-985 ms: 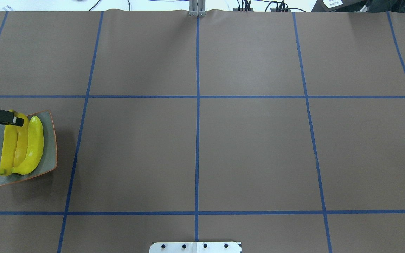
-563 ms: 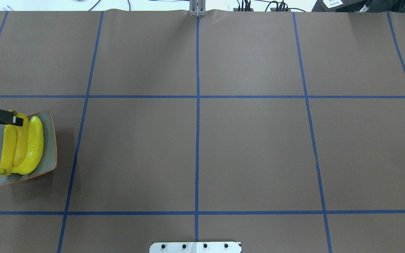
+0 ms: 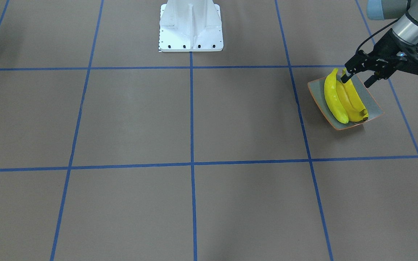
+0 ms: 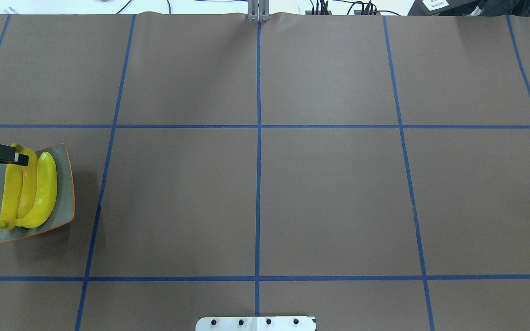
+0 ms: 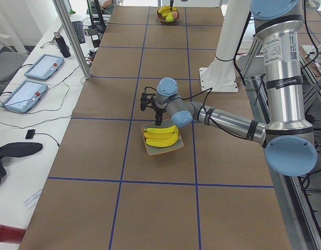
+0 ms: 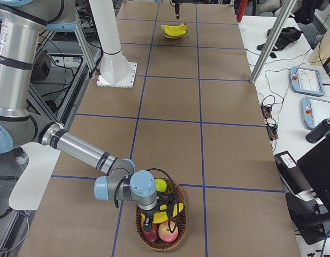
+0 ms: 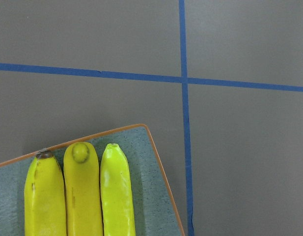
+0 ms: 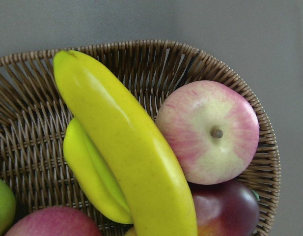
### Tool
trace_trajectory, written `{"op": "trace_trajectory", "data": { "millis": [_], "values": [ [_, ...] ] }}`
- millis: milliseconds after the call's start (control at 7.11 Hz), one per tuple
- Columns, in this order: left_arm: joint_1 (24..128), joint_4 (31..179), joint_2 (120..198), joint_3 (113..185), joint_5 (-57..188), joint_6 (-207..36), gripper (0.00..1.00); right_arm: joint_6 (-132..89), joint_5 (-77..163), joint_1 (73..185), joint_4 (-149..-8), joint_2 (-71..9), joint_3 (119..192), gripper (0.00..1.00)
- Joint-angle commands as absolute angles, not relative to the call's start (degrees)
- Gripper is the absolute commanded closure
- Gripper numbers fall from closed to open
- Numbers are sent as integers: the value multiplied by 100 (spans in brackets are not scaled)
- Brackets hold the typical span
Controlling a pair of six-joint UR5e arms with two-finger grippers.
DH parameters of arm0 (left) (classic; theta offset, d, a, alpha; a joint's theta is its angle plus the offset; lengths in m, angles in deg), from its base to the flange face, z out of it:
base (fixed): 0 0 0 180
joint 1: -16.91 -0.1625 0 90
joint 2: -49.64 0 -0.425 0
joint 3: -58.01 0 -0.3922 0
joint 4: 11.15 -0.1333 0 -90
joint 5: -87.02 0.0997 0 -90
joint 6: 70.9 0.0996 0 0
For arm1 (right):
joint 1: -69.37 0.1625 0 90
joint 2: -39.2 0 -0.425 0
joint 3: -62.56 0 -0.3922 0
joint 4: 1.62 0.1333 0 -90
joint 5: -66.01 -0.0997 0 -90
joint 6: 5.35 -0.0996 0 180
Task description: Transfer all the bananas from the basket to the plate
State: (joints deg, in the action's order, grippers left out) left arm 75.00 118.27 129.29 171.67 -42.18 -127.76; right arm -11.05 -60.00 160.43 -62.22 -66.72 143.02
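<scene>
Three yellow bananas [image 4: 28, 191] lie side by side on the grey-green plate [image 4: 65, 184] with an orange rim, at the table's left end. My left gripper [image 3: 357, 80] hangs well above the bananas, open, nothing between its fingers. Seen from the left wrist, the banana tips [image 7: 80, 157] sit on the plate [image 7: 151, 172]. My right gripper [image 6: 156, 214] is down in the wicker basket [image 6: 175, 238], open and starting to close. The right wrist view shows a large banana [image 8: 126, 147] lying across the basket [image 8: 141, 54] over a smaller yellow-green curved fruit [image 8: 90, 172].
Pink-and-cream and dark red apples [image 8: 207, 132] share the basket with a green fruit [image 8: 1, 206]. The white post stands at the table's edge on the brown, blue-taped table cover. Tablets and cables lie on a side bench [image 5: 35, 83].
The left gripper has barely moved. The three bananas on the plate have not moved.
</scene>
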Motion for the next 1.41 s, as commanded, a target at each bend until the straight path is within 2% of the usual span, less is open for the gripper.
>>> {"op": "trace_trajectory", "data": {
  "millis": [0,281,422,563,703,844,985,1266],
  "values": [
    [7500,11831,12918,17174,-4218,-12776,1,-1133,-5993,16017,-6236,-6671,14272,11],
    [7500,11831,12901,17174,-4227,-12776,1,-1141,-5967,15868,-6244,-6662,14263,13],
    [7500,11831,12901,17174,-4227,-12776,1,-1142,-5958,15858,-6244,-6662,14254,19],
    [7500,11814,12901,17165,-4227,-12776,1,-1142,-5958,15850,-6236,-6662,14237,34],
    [7500,11831,12901,17174,-4235,-12785,1,-1133,-5958,15849,-6227,-6662,14228,59],
    [7500,11831,12909,17183,-4244,-12785,1,-1063,-5984,15849,-6227,-6671,14228,95],
    [7500,11831,12910,17183,-4253,-12785,1,-1045,-6002,15858,-6209,-6671,14237,100],
    [7500,11831,12962,17209,-4271,-12950,1,-791,-6037,15867,-6235,-6662,14306,100]
  ]
}}
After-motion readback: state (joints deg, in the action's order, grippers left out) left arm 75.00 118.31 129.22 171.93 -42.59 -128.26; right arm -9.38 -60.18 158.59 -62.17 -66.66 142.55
